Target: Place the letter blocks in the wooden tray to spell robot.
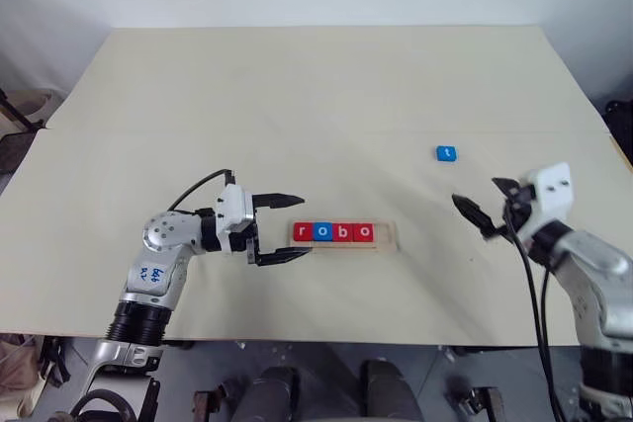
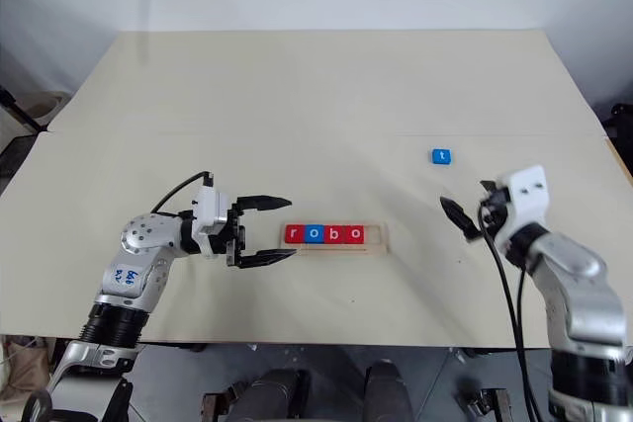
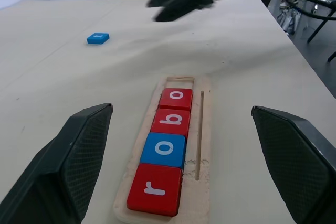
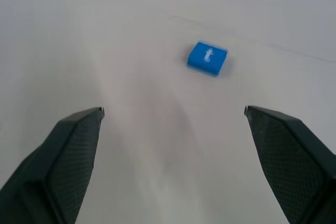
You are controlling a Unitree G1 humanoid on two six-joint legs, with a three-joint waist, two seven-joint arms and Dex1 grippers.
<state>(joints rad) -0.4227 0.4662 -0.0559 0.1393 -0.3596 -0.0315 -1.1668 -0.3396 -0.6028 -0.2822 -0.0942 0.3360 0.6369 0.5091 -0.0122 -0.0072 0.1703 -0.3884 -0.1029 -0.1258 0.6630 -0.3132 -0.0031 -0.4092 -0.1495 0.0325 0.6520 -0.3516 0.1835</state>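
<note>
The wooden tray (image 1: 341, 235) is seen lying flat on the cream table (image 1: 326, 86), near its front edge & roughly mid-width. Four letter blocks are seated in its groove, touching side by side: red r (image 1: 303, 232), blue o (image 1: 322, 232), red b (image 1: 343, 232), red o (image 1: 364, 232). The slot at the tray's right end, just past the last o, is left bare. The fifth block, blue t (image 1: 446, 153), is found flat on the table, well apart from the tray, farther back & to the right.

The left gripper (image 1: 293, 227) is held level just beside the tray's left end, pointing toward it; its jaws are spread wide w/ nothing between them, and in the left wrist view the tray w/ its four blocks is framed between the two fingers (image 3: 79, 156), untouched.

The right gripper (image 1: 482, 207) is seen to the right of the tray, near the blue t but apart from it. Jaws are wide, nothing gripped; in the right wrist view the t block (image 4: 208, 58) is seen ahead of the fingers (image 4: 68, 156), on bare table.
</note>
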